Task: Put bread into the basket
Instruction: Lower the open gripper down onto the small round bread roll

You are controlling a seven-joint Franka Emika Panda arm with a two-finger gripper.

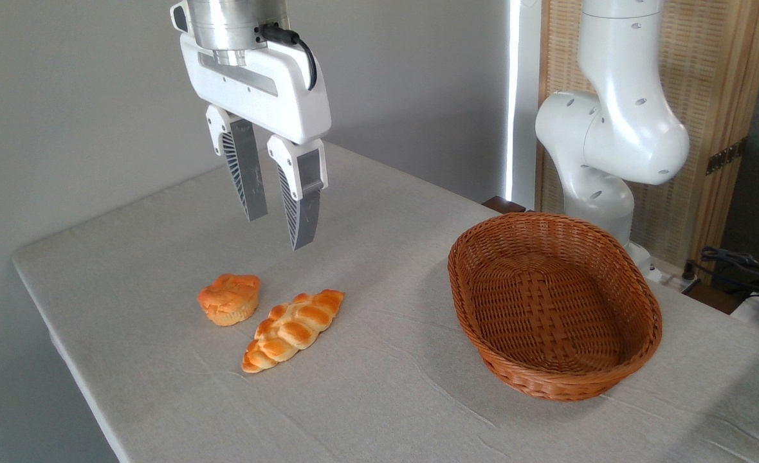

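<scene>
Bread (229, 299) sits on the left part of the table (161, 257), a small round bun with a glossy orange top and a paler ridged base, resting on the grey cloth. Just beside it to the right I see the longer braided loaf (294, 329), lying at a slant, close to the bun but not clearly touching it. Above and slightly right of the bun I have the gripper (278, 225) hanging in the air, fingers pointing down with a gap between them, released and holding nothing, well clear of both breads. Further right, well apart from the breads, the basket (643, 334) stands on the cloth with nothing inside. Behind it rises the white arm (617, 128).
</scene>
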